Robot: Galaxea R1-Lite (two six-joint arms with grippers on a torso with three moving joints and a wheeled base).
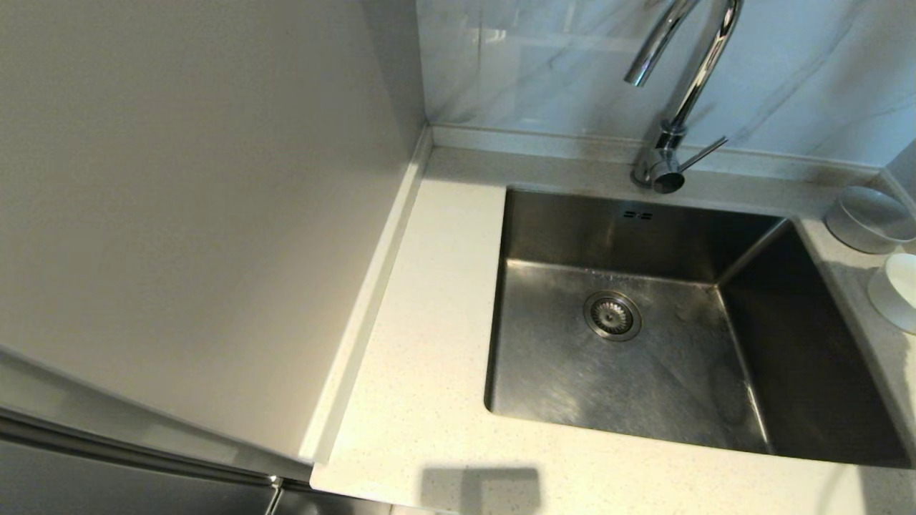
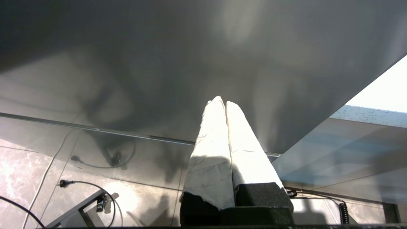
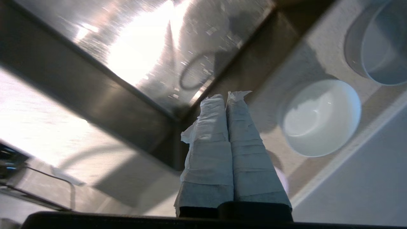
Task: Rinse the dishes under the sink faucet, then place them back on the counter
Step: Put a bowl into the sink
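From the head view we see the sink (image 1: 680, 336) set into the counter (image 1: 429, 343), dry and bare but for its drain (image 1: 612, 315). The faucet (image 1: 680, 93) stands at the far edge, its spout arching over the basin and its lever pointing right. At the far right, on the counter beside the sink, sit a grey bowl (image 1: 869, 218) and, nearer to us, a white bowl (image 1: 898, 290), both cut by the picture's edge. Neither arm shows here.

In the left wrist view, our left gripper (image 2: 224, 103) hangs well away from the work, over a tiled floor in front of a dark cabinet face; its wrapped fingers (image 2: 211, 152) are pressed together on nothing.

In the right wrist view, our right gripper (image 3: 225, 95) hovers over the near right corner of the sink, fingers (image 3: 210, 152) closed together and empty. The white bowl (image 3: 321, 117) lies just beside the fingertips on the counter strip, apart from them, with the grey bowl (image 3: 378, 41) farther off.

We judge these bowls light, rigid, smooth and breakable, slippery once wet. The best hold looks to be the rim, one finger inside and one outside, so the jaws must part first.
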